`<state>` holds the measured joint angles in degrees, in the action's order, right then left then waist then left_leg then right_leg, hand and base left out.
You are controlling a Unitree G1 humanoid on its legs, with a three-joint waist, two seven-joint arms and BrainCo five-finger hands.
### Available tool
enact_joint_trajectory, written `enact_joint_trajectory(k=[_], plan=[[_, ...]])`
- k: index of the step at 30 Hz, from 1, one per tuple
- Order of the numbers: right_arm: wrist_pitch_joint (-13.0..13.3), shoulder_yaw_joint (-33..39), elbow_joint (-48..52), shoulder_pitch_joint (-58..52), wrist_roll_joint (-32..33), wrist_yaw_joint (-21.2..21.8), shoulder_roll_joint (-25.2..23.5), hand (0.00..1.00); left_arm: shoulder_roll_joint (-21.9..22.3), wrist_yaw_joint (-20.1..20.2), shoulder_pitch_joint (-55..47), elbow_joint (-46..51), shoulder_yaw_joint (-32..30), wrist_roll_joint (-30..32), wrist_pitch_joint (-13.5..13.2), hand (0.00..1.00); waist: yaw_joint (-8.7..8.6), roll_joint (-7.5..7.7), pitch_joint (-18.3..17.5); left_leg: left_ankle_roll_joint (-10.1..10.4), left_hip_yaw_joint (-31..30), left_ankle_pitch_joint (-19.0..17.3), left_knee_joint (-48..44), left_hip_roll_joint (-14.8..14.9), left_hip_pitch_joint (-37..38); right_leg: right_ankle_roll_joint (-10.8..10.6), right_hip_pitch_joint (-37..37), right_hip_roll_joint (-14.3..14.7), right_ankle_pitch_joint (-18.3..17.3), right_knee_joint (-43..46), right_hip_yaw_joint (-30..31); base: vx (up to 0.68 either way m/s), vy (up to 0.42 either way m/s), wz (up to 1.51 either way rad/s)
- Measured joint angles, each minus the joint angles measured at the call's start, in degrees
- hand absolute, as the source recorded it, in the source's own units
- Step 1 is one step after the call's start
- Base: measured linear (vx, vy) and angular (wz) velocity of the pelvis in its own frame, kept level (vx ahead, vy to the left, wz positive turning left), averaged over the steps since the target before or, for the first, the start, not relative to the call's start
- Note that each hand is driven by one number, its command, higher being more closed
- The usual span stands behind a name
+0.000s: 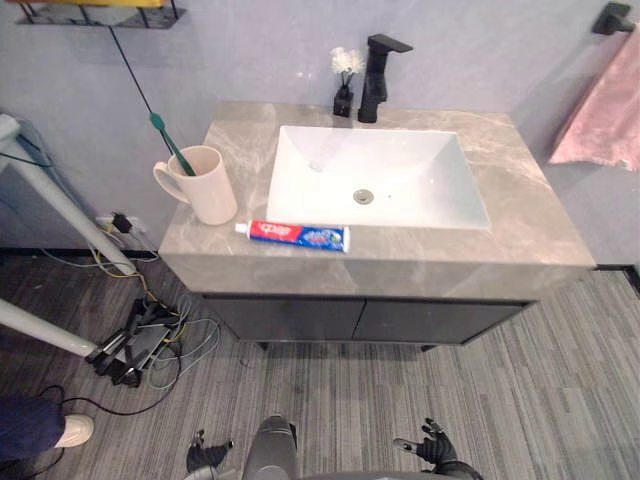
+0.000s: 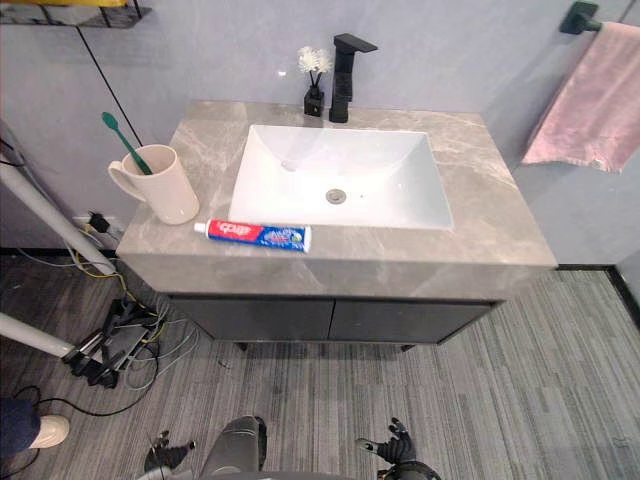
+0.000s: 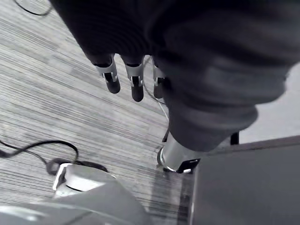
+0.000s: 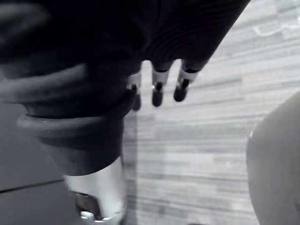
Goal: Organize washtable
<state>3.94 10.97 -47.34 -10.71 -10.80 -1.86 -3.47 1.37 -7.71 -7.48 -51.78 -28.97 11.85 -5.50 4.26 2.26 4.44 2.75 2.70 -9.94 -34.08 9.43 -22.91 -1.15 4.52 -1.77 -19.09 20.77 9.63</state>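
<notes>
Toothpaste (image 1: pixel 298 235) lies on washtable (image 1: pixel 525 225), far from left robot hand (image 1: pixel 207 455) and right robot hand (image 1: pixel 433 446), apparently slack-fingered.

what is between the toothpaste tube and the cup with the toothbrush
Nothing visible: the toothpaste tube lies near the front edge of the counter, close beside the cup, with only bare counter between them. The toothbrush leans in the cup.
</notes>
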Motion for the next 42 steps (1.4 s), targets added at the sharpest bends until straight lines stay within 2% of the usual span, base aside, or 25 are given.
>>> enact_joint_trajectory(k=[1, 2, 3, 4, 6, 7, 8, 10, 11, 12, 13, 16, 22, 24, 25, 26, 28, 30, 33, 35, 36, 39, 40, 41, 42], plan=[[0.0, 0.0, -0.1, 0.1, -0.7, 0.4, 0.0, 0.0, -0.1, 0.0, -0.4, -0.2, 0.1, 0.0, 0.1, 0.0, 0.07, -0.17, 0.1, -0.3, 1.8, -0.9, -0.2, 0.5, 2.9, -0.9, -0.8, -1.9, -0.1, -0.7, 0.2, 0.27, 0.315, -0.98], [0.0, 0.0, 0.0, -0.3, -0.8, 0.6, 0.1, 0.0, -0.2, 0.0, -0.5, -0.4, 0.2, 0.0, 0.2, 0.0, -0.05, -0.13, 0.0, -0.2, 3.7, -2.2, -0.8, 0.5, 5.2, -1.9, -1.3, -3.3, 3.4, -1.5, 1.0, 0.28, 0.339, -1.26], [0.1, 0.5, 1.5, -1.0, -0.7, 0.7, 0.7, 0.0, -0.6, 0.0, -0.3, -1.4, 2.1, 0.1, 0.4, 0.0, -0.36, -0.46, -0.6, 0.2, 5.9, -5.9, -2.1, 0.5, 7.8, -3.0, -3.0, -3.2, 6.0, 3.3, 3.6, 0.21, 0.258, -0.87], [0.1, 0.8, 1.7, -1.0, -0.7, 0.7, 0.7, 0.0, -0.5, 0.0, -0.2, -1.7, 2.7, 0.1, 0.4, 0.0, -0.29, -1.04, -0.8, 0.3, 6.2, -6.7, -2.0, 0.7, 8.4, -3.0, -3.8, -3.2, 6.0, 5.1, 3.6, 0.2, 0.209, -0.81], [-0.4, 2.5, 1.0, -1.2, -0.1, 0.7, 2.3, 0.0, -2.0, 0.2, 3.0, -1.7, 7.4, 0.1, 1.0, 0.0, -0.74, -1.17, -1.4, -0.2, 9.6, -9.8, 2.4, -0.4, 12.6, -3.9, -11.9, -3.7, 8.2, 20.7, 3.4, 0.21, 0.125, -0.4], [-0.6, 3.0, 1.1, -1.0, 0.2, 0.8, 2.1, 0.0, -2.3, 0.3, 4.1, -1.7, 7.7, 0.0, 1.1, 0.0, -1.05, -1.23, -1.4, -0.3, 9.9, -10.0, 3.5, -0.5, 13.6, -4.5, -13.3, -3.7, 10.1, 23.2, 3.0, 0.35, 0.077, -0.52], [-0.6, 4.3, 1.6, -0.1, -0.4, 1.6, 1.9, 0.0, -1.7, 0.1, 5.7, -0.2, 6.1, -0.6, 2.4, 0.0, -1.81, -2.23, 0.1, -0.4, 11.5, -10.0, 10.5, -0.2, 21.0, -4.0, -21.1, -2.0, 8.5, 36.8, -1.1, 0.41, -0.009, -0.54], [-0.4, 4.4, 1.6, 0.3, -0.2, 1.5, 1.9, 0.0, -0.4, -0.2, 4.1, -1.3, 6.4, -0.5, 2.4, 0.0, -2.12, -2.12, 0.1, -0.3, 11.3, -10.0, 11.9, 0.6, 23.2, -2.0, -25.2, 0.2, 0.1, 30.3, -6.4, 0.4, -0.111, -0.23], [-0.4, 4.4, 1.4, 0.3, -0.3, 1.4, 1.9, 0.0, 0.1, -0.2, 4.0, -1.7, 6.4, -0.5, 2.4, 0.0, -2.12, -1.71, 0.0, -0.3, 11.3, -10.0, 11.5, 0.5, 23.3, -1.3, -25.2, 0.4, 0.2, 25.1, -7.2, 0.47, -0.19, 0.36], [-0.6, 4.9, -0.8, 1.1, -0.1, 0.9, 2.0, 0.0, 2.4, 0.0, 3.1, -2.2, 5.2, -0.3, 2.4, 0.0, -1.59, -1.71, -0.3, 1.8, 9.5, -10.3, 8.8, 0.8, 23.1, 0.6, -20.1, 0.8, 1.2, 11.4, -9.1, 0.53, -0.207, 0.59], [-0.6, 4.9, -1.2, 1.2, -0.9, 0.8, 2.7, 0.0, 3.8, 0.0, 2.5, -3.2, 4.5, 0.1, 2.5, 0.0, -1.8, -2.62, -0.7, 3.0, 7.9, -9.1, 8.9, 1.8, 22.9, 0.9, -17.0, 0.8, 1.3, 7.8, -10.6, 0.52, -0.194, 0.58], [-0.7, 5.8, -3.0, 2.1, -1.0, 0.7, 3.4, 0.0, 3.8, 0.1, 1.8, -4.3, 4.8, -0.1, 2.4, 0.0, -1.81, -3.75, -1.4, 3.8, 7.0, -7.3, 19.1, 0.2, 23.7, 0.9, -14.3, 0.9, 1.3, 5.5, -11.4, 0.22, -0.048, 0.35], [-0.5, 6.5, -7.0, 3.2, -1.0, 0.5, 3.9, 0.0, 2.3, 0.0, 2.4, -5.2, 4.4, -2.9, 5.6, 0.0, -1.7, -2.51, -2.5, 4.0, 4.0, -5.1, 18.5, -1.2, 24.4, 0.9, -9.3, -0.3, 1.3, 2.0, -12.5, 0.18, 0.026, 0.46], [-0.7, 6.6, -7.3, 3.5, -0.8, 0.6, 4.0, 0.0, 1.9, -0.3, 3.7, -6.1, 4.3, -3.5, 6.4, 0.0, -1.73, -3.14, -1.8, 3.1, 2.4, -4.3, 15.0, -0.4, 23.3, 2.5, -13.9, -0.3, 2.7, 13.0, -13.5, 0.11, -0.03, 0.36], [-2.6, 7.8, -7.5, 5.4, 0.6, 0.4, 4.2, 0.0, 1.9, -1.3, 4.0, -6.8, 4.1, -3.9, 6.3, 0.0, -1.89, -4.25, -1.3, 3.4, 2.4, -4.6, 12.3, 2.2, 22.6, 2.9, -17.8, 2.8, -0.7, 12.6, -12.1, 0.1, -0.059, 0.02], [-2.8, 6.8, -7.6, 5.2, 0.1, -0.1, 4.3, 0.0, 0.9, -1.6, 3.8, -6.8, 3.1, -4.8, 6.3, 0.0, -1.58, -2.8, -1.0, 3.6, 2.6, -4.6, 8.4, 1.7, 20.4, 2.2, -16.1, 2.2, 8.4, -2.8, -11.1, 0.14, -0.087, 0.23], [-3.0, 7.2, -8.5, 5.4, 1.0, -0.9, 4.8, 0.0, -0.2, -1.1, 4.3, -7.2, 3.5, -4.9, 5.8, 0.0, -1.87, -2.71, -0.3, 3.3, 4.5, -5.1, 5.5, 2.2, 17.6, 2.0, -15.1, 0.9, 9.3, -2.9, -12.6, 0.14, -0.061, 0.43], [-2.0, 7.0, -10.4, 5.0, 0.4, -1.2, 6.7, 0.0, -0.5, -1.2, 3.9, -7.4, 3.7, -4.6, 4.7, 0.0, -1.82, -2.38, 0.1, 3.5, 8.5, -4.9, 10.6, 3.1, 18.6, 1.7, -13.6, -0.5, 9.5, -3.6, -13.0, 0.09, 0.061, 0.25], [-1.6, 7.1, -11.3, 4.3, -0.8, -1.2, 8.0, 0.0, -0.9, -1.1, 2.5, -7.4, 3.7, -4.3, 3.1, 0.0, -1.96, -3.41, -0.6, 3.7, 7.0, -1.0, 12.7, 3.2, 19.3, 0.0, -12.7, -1.2, 9.7, -4.1, -12.5, -0.01, 0.165, 0.01], [-1.6, 6.7, -12.4, 4.1, -1.0, -0.6, 8.0, 0.0, -2.0, -1.0, 1.9, -7.4, 4.1, -4.2, 2.2, 0.0, -2.09, -2.03, -0.5, 3.8, 5.9, -1.1, 9.8, 1.5, 17.5, -1.2, -12.7, -3.3, 10.3, -4.8, -12.3, -0.09, 0.236, 0.0], [-1.6, 7.0, -13.0, 3.9, -0.9, -0.6, 7.3, 0.0, -2.4, -1.0, 1.8, -7.4, 3.6, -3.8, 1.8, 0.0, -2.12, -1.03, 0.1, 4.2, 5.3, -2.3, 6.0, 1.6, 16.3, -1.6, -13.1, -4.3, 10.5, -5.1, -12.3, -0.14, 0.205, -0.13], [-1.5, 7.2, -13.2, 3.8, -0.8, -0.6, 8.0, 0.0, -2.2, -1.0, -0.8, -8.1, 3.7, -3.0, 1.8, 0.0, -3.44, -2.69, -0.2, 2.6, 0.3, -3.6, -4.4, 6.4, 15.1, -4.8, -13.0, -5.0, 11.3, -4.8, -11.0, -0.13, 0.427, -0.24], [-1.1, 7.2, -13.2, 3.9, -0.5, -0.6, 7.8, 0.0, -2.4, -1.1, -1.0, -8.8, 4.0, -2.1, 1.9, 0.0, -3.5, -2.81, -0.4, 6.0, -1.1, -6.6, -2.1, 5.3, 15.9, -7.1, -14.3, -6.2, 12.7, -4.9, -9.5, -0.1, 0.4, -0.21], [-1.0, 7.3, -13.3, 3.9, -0.4, -0.6, 7.9, 0.0, -2.4, -1.0, -1.2, -8.7, 4.3, -2.1, 1.9, 0.0, -3.51, -3.05, -0.8, 5.9, -0.5, -8.2, -0.9, 4.3, 16.0, -8.1, -14.9, -6.9, 13.6, -5.8, -9.2, -0.16, 0.458, -0.12], [-0.6, 7.1, -14.1, 4.0, -0.4, -0.5, 7.6, 0.0, -3.1, -1.1, -1.2, -8.5, 4.8, -2.0, 1.8, 0.0, -4.01, -1.27, -1.4, 5.8, 0.3, -10.5, 0.9, 2.5, 15.9, -9.4, -15.2, -8.5, 16.4, -8.6, -9.1, -0.13, 0.339, 0.0]])
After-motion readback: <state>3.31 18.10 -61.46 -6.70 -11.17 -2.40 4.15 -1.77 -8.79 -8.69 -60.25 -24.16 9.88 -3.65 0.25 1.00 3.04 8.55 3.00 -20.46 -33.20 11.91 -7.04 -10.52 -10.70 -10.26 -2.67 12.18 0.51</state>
